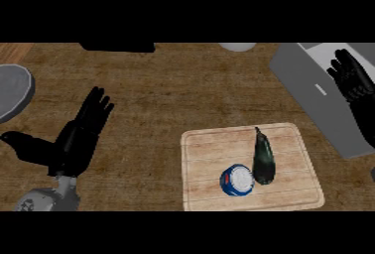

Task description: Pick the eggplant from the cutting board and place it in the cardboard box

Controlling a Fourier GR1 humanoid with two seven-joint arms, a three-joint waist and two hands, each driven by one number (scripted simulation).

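Head view: wooden counter (168, 89) seen steeply from above. Cutting board (249, 168), pale wood with a grooved border, sits low and right of centre. The eggplant (264, 158) lies on the board's right half, long axis running near-vertical in the view, stem tip toward the board's far edge, fat end toward the near edge. Touching or just beside the eggplant's near-left side, a blue and white round can (238, 180) also rests on the board.

Left hand (77, 139) is well left of the board, over bare counter, fingers straight and spread pointing away from the robot, thumb out to the left, holding nothing. Right hand (359, 92) is beyond the board's far-right corner, at the view's right edge, fingers straight and a little apart, nothing in it. It overlaps a grey open box (311, 89) that runs diagonally along the board's right side.

A grey round plate (13, 89) shows far left of the board, cut by the edge.
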